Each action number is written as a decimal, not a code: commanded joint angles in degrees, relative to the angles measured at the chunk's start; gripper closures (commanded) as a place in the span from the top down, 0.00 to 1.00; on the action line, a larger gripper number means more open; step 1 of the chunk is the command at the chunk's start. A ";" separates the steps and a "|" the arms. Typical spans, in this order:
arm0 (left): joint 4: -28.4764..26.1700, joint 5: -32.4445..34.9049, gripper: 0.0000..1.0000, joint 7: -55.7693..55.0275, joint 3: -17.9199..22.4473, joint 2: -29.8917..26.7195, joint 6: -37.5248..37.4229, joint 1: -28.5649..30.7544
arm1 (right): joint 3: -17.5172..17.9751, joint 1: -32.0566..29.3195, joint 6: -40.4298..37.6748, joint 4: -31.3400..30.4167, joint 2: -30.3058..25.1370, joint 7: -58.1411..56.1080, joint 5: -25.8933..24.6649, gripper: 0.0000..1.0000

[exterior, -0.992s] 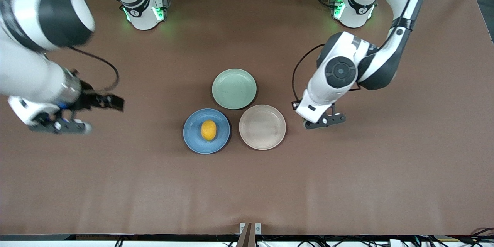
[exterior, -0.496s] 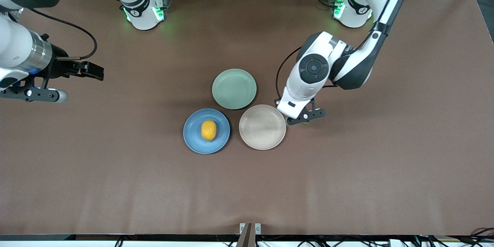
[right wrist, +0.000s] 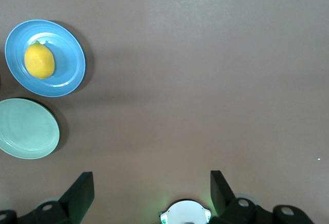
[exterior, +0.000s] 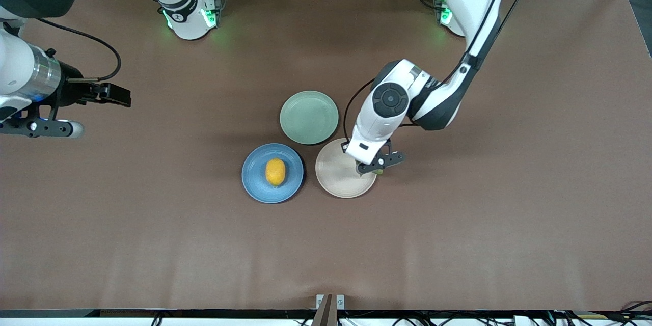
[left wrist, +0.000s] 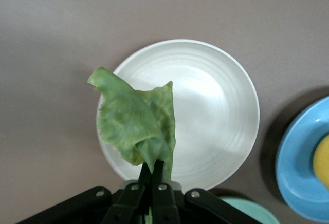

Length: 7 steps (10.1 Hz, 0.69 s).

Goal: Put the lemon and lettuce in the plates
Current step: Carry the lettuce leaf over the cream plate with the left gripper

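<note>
Lettuce (left wrist: 134,126) pinched in closed left gripper (left wrist: 153,175), hanging over beige plate (left wrist: 226,106). Lemon (exterior: 275,171) on blue plate (exterior: 254,183). Right gripper (right wrist: 151,188) spread wide, empty, waiting.

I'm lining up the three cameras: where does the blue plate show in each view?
Front view: the blue plate holds the lemon, beside the beige plate.
Left wrist view: only part of the blue plate shows, at the picture's edge.
Right wrist view: the blue plate shows whole, in a corner.
Shared landmark: the lemon, in all three.
</note>
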 commanded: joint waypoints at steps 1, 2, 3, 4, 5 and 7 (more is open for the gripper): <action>2.06 0.87 0.00 -2.91 0.02 3.68 3.79 -1.26 | 0.77 -1.31 0.09 -1.21 -1.07 -1.12 -0.26 1.00; 2.15 0.87 0.40 -2.13 0.02 4.56 5.03 -1.26 | 0.68 -1.31 -0.26 -1.30 -1.24 -1.82 -0.26 1.00; 2.50 1.13 0.62 -1.69 0.10 4.92 5.30 -1.18 | 0.68 -1.40 -0.44 -1.30 -1.24 -2.09 -0.26 1.00; 2.67 1.39 1.00 -0.64 0.19 4.83 5.30 -1.26 | 0.68 -1.48 -0.44 -1.30 -1.24 -2.09 -0.26 1.00; 2.76 1.48 1.00 1.37 0.28 4.22 5.30 -1.26 | 0.68 -1.57 -0.44 -1.30 -1.24 -2.09 -0.26 1.00; 2.59 1.74 1.00 4.72 0.54 -0.68 3.65 -0.04 | 0.68 -1.57 -0.44 -1.30 -1.24 -2.09 -0.26 1.00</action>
